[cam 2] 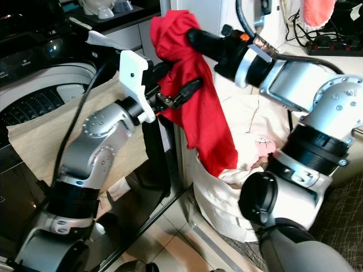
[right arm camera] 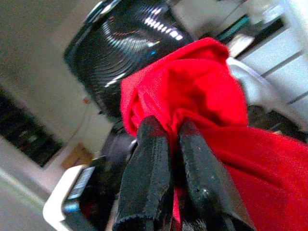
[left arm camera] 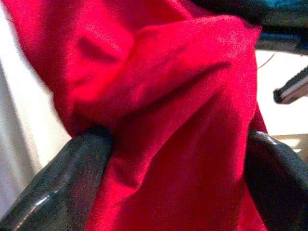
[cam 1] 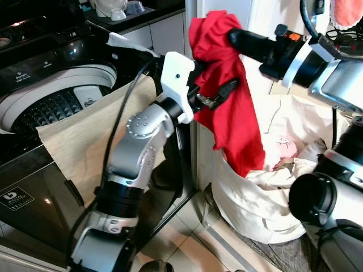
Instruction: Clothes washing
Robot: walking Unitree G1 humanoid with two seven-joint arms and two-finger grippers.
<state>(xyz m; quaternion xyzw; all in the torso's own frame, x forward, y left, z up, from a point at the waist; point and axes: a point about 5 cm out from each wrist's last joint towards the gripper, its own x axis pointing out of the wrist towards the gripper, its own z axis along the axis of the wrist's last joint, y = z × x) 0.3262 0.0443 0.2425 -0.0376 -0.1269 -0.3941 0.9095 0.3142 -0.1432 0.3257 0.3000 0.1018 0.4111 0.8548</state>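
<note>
1. The red garment (cam 1: pixel 229 96) hangs in the air between the top-loading washing machine (cam 1: pixel 54 102) on the robot's left and the white laundry bag (cam 1: pixel 255 204) on its right. Its lower end trails down into the bag's mouth.
2. The right pincer (right arm camera: pixel 166 144) is closed on the top of the garment, a bunch of red cloth nipped between its two black fingers; the right wrist view shows the fingers nearly touching with fabric between them.
3. The left pincer (cam 1: pixel 218 96) reaches into the garment at mid-height. In the left wrist view its fingers (left arm camera: pixel 62 183) stand apart on either side of a red fold, touching the cloth without pinching it shut.
4. The washing machine lid is up and the ribbed drum is exposed. A beige cloth (cam 1: pixel 85 141) lies draped over the machine's front edge.
5. The laundry bag stands on a dark grey surface and holds pale clothing, including a piece with a pink patch (cam 1: pixel 285 148).
</note>
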